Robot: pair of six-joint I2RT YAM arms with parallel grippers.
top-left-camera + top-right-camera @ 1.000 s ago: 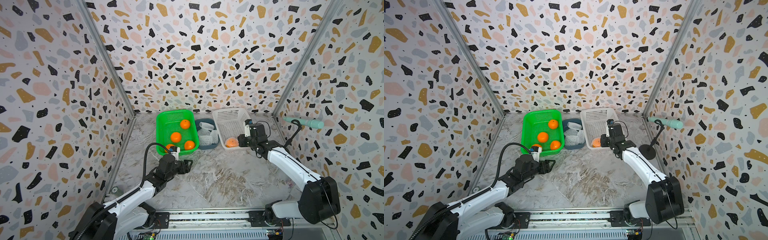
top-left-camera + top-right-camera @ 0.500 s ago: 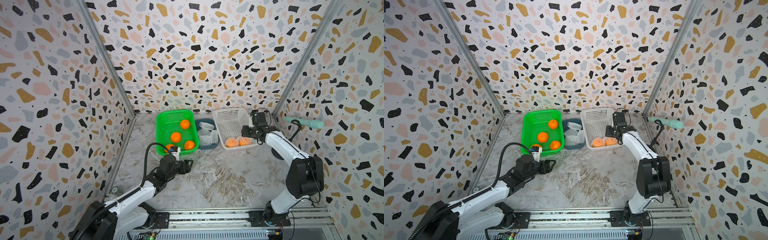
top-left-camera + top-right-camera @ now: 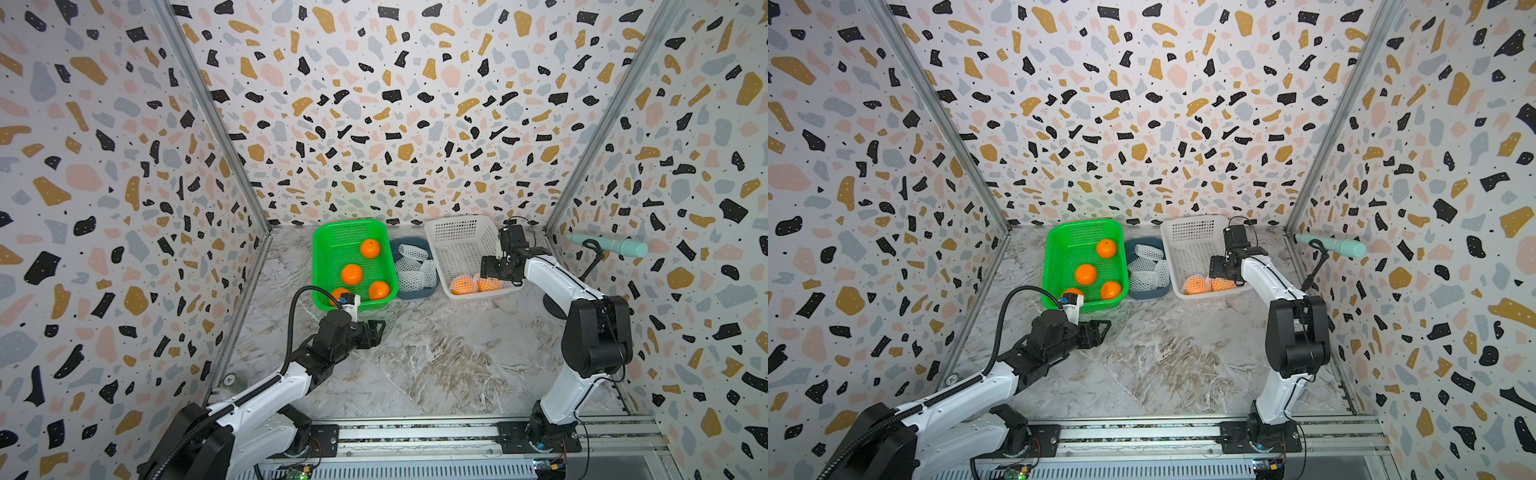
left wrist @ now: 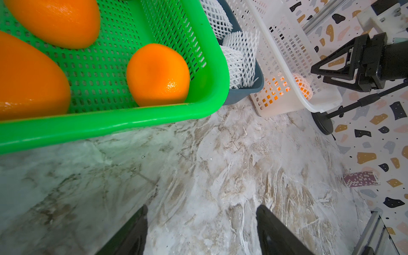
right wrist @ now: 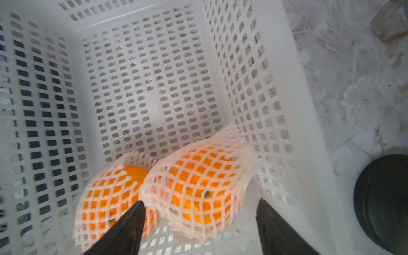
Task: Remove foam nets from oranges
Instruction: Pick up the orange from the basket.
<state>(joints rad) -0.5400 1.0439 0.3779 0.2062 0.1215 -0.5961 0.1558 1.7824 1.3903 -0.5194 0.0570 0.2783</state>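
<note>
Oranges (image 5: 199, 187) in nets (image 5: 223, 141) show stem dimples only in right wrist view.

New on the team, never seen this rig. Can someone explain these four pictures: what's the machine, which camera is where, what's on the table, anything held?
It is two white robot arms, the left arm and the right arm, on a rail at the near edge, each ending in a two-finger gripper. Two pictures come from one stereo camera overhead and show nearly the same scene. The other two come from a camera on each wrist. On the marble table stand a green basket with four bare oranges, a blue bin of empty nets, and a white basket with two netted oranges. The left gripper is open above bare table beside the green basket. The right gripper is open over the netted oranges. Nothing is held.
</note>
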